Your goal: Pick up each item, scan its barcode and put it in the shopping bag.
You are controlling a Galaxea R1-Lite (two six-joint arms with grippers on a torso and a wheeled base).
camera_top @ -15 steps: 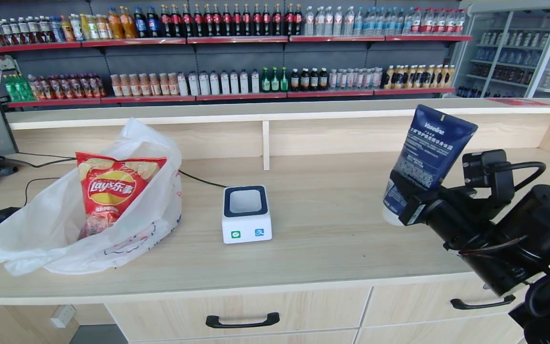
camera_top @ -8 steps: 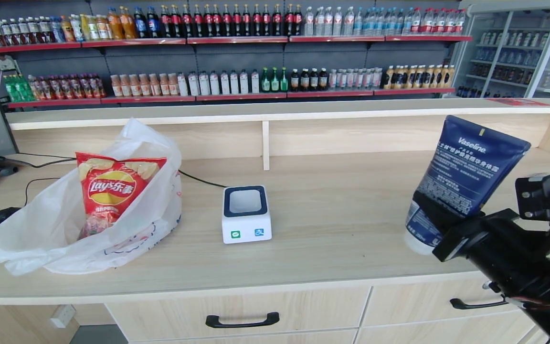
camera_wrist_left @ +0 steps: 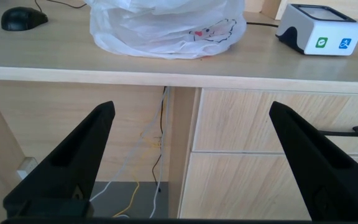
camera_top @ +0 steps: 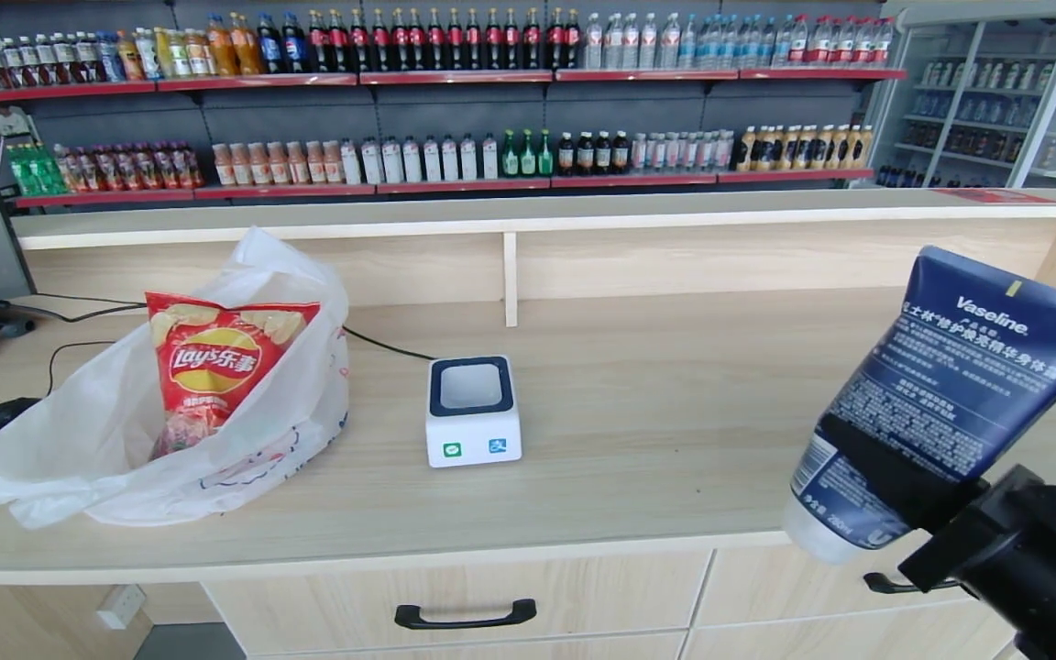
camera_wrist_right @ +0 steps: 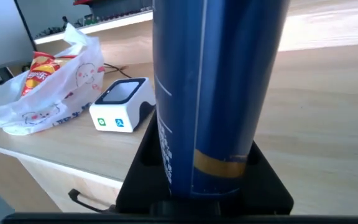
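- The dark blue plastic lotion tube [camera_top: 950, 403] with a white cap is held in the air, well off to the robot's right of the small white box scanner [camera_top: 473, 411]. It is tilted, with the cap end low.
- The right gripper [camera_top: 904, 500] is closed tight on the tube near the cap, and the wide end sticks far out.
- The left gripper [camera_wrist_left: 191, 155] is spread wide with nothing in it. It is low in front of the drawers, to the scanner's left.
- The tube could be dropped, since it looks soft and smooth and is gripped only at one end.
- The scan could be missed if the barcode is not turned toward the scanner's glass.
- The scanner could be bumped along the pale wooden counter [camera_top: 656, 440] if the tube is brought in too low.
- The thin white plastic shopping bag [camera_top: 79, 440], left of the scanner, could be missed. Its mouth is floppy and partly filled by the red bag of chips [camera_top: 212, 367].
- Counted: one tube, one bag of chips, one shopping bag, one scanner, two grippers.
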